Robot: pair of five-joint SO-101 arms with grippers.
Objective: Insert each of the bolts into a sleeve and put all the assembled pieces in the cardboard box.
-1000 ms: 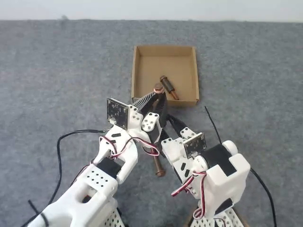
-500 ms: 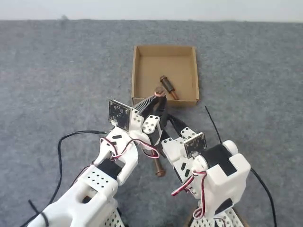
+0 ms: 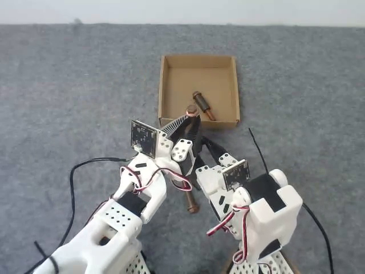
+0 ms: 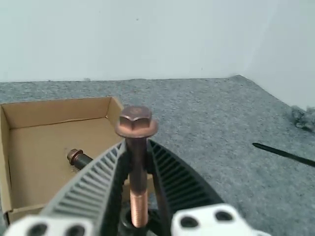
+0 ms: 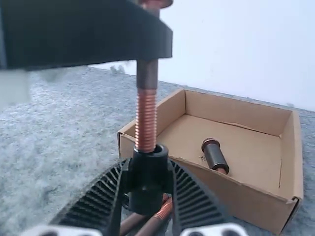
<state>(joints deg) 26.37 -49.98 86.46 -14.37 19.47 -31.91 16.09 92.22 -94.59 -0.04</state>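
Observation:
My left gripper [image 3: 191, 120] is shut on a copper bolt [image 4: 137, 162], held upright with its hex head [image 3: 192, 109] on top. Its threaded end [image 5: 146, 123] enters a black sleeve [image 5: 147, 174], on which my right gripper [image 5: 147, 169] is shut just below. Both grippers meet just in front of the cardboard box [image 3: 199, 77]. One assembled bolt and sleeve [image 3: 203, 105] lies on the box floor, seen also from the right wrist [image 5: 214, 154]. A loose bolt [image 3: 190, 200] lies on the carpet between the two arms.
The table is covered in grey carpet [image 3: 80, 85], open to the left and right of the box. Black cables [image 3: 91, 161] trail beside each arm base. The box's near wall [image 5: 231, 196] stands right behind the held parts.
The left gripper with the bolt has shifted slightly down toward the right gripper's sleeve. Everything else stays where it was.

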